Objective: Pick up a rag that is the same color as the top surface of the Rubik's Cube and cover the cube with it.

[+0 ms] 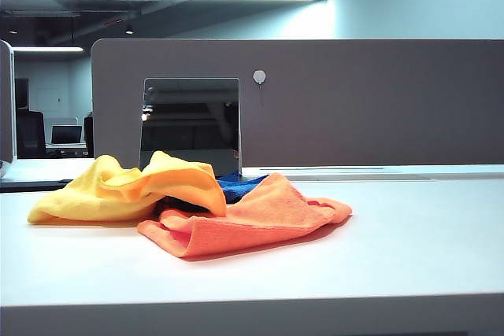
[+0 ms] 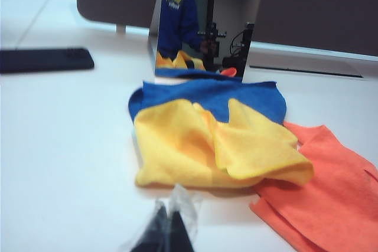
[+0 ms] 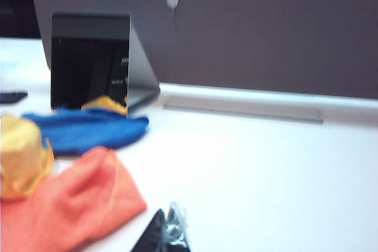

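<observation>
The rag (image 1: 130, 188) lies mounded at left centre of the exterior view on the white table (image 1: 409, 249), raised in a hump with one fold draped toward the middle. Its right edge overlaps the orange cloth (image 1: 252, 222), which spreads flat toward the centre of the frame. A blue cloth (image 1: 240, 186) shows as a small patch between and behind the two (mostly hidden from this angle). No cube is visible in any view; the hump in the rag sits where something could be underneath, but that cannot be confirmed.

Behind the cloths a dark mirror panel (image 1: 191, 125) leans against the grey partition (image 1: 370, 100).

Left wrist view: the left gripper (image 2: 170, 231) sits at the bottom edge of the frame, fingers pressed together and holding nothing, near the rag (image 2: 212, 143) but apart from it. The blue cloth (image 2: 207, 92) lies beyond the rag, the orange cloth (image 2: 319, 196) at lower right. A dark flat object (image 2: 44, 60) rests at upper left.

Right wrist view: the right gripper (image 3: 165, 234) shows at the bottom edge, fingertips together, nothing between them, over bare table. The orange cloth (image 3: 65, 205) fills the lower left, the rag (image 3: 20, 154) at the left edge.
</observation>
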Motion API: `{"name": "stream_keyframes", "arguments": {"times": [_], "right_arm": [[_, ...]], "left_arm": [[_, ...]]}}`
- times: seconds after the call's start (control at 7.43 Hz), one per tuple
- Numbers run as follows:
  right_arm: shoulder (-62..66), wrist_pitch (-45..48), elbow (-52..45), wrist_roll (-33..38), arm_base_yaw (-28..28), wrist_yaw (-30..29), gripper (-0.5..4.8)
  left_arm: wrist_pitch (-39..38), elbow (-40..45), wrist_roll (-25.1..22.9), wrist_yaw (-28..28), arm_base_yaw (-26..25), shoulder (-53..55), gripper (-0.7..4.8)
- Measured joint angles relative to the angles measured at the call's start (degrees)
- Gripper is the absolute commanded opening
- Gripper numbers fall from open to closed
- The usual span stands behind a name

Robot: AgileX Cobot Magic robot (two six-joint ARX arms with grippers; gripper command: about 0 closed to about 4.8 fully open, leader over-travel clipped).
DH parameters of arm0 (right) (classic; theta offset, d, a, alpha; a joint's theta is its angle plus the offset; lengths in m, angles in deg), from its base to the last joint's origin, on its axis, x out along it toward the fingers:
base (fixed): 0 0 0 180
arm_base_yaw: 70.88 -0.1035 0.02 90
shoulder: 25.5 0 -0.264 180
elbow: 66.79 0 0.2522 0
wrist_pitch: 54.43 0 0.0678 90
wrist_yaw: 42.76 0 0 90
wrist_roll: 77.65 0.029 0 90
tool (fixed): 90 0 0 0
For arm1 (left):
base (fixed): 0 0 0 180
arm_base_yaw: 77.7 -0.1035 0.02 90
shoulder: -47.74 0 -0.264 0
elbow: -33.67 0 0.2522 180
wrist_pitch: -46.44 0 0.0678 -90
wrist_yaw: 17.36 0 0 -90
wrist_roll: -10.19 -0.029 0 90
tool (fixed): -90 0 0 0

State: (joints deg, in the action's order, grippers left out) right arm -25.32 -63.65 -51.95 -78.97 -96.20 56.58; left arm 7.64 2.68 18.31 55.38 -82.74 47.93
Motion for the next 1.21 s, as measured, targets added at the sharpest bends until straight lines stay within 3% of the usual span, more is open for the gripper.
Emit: {"name": "stream_keyframes", "arguments": {"times": [0.13, 0.27, 0.81, 0.94, 1.08, 1.21], "right_arm": [[0.1, 0.1, -0.8, 0.0, 0.0, -0.1, -0.05], [0.0, 1.2, -0.8, -0.1, 0.0, -0.1, -0.05], [0.0, 0.5, -0.8, -0.1, 0.0, -0.1, -0.05], [0.0, 0.5, -0.8, -0.1, 0.0, -0.1, -0.05], [0.0, 0.5, -0.8, -0.1, 0.0, -0.1, -0.05], [0.0, -0.7, -0.8, -0.2, 0.0, -0.2, -0.05]], "left_arm": [[-0.1, 1.6, 1.9, 0.0, 0.0, 0.0, -0.06], [4.5, 4.9, 3.1, 0.0, 0.0, 0.0, -0.06], [9.8, 12.7, 3.1, 0.1, 0.0, 0.0, -0.06], [9.9, 13.7, 3.0, 0.1, 0.0, 0.0, -0.06], [10.9, 15.0, -0.8, 0.6, 0.0, 0.1, -0.06], [12.3, 15.7, -6.7, 20.7, 18.7, 0.1, -0.06]]}}
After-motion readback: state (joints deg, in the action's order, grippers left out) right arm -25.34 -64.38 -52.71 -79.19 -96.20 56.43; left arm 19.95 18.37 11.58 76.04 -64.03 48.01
